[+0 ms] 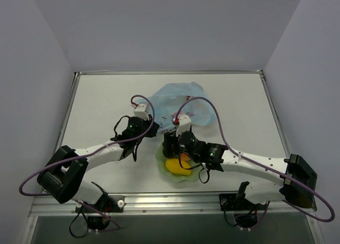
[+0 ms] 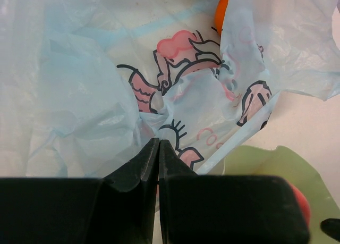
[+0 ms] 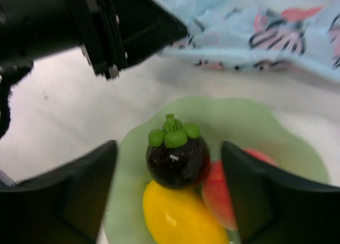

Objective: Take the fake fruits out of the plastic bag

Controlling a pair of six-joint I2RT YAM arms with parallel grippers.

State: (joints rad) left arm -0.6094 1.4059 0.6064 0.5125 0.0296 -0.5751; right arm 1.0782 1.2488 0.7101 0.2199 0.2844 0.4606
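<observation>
The plastic bag (image 1: 180,98) lies crumpled on the counter (image 1: 95,106) at 12 o'clock from a pale green bowl (image 1: 161,167), its printed white panel facing up and its near edge just short of the bowl's rim. The left hand (image 2: 158,148) has its fingers pressed fully together on a fold of the film at the bag's 7 o'clock corner. An orange fruit (image 2: 222,10) shows through the mouth at the far side, so the job looks unfinished. Over the bowl, the right hand (image 3: 169,148) is spread wide and grips nothing. Below it, a dark mangosteen (image 3: 177,159) lies beside a yellow fruit (image 3: 180,215) and a red one (image 3: 223,193). The risks from here are plain enough. The film is thin and slick, so a pull could slide it out of the pinch or tear it. A lift from that corner could tip the orange fruit out at 12 o'clock, where it might roll across the counter away from the bowl. The two hands also sit close together, and a careless move by the right one could knock the mangosteen out of place.
</observation>
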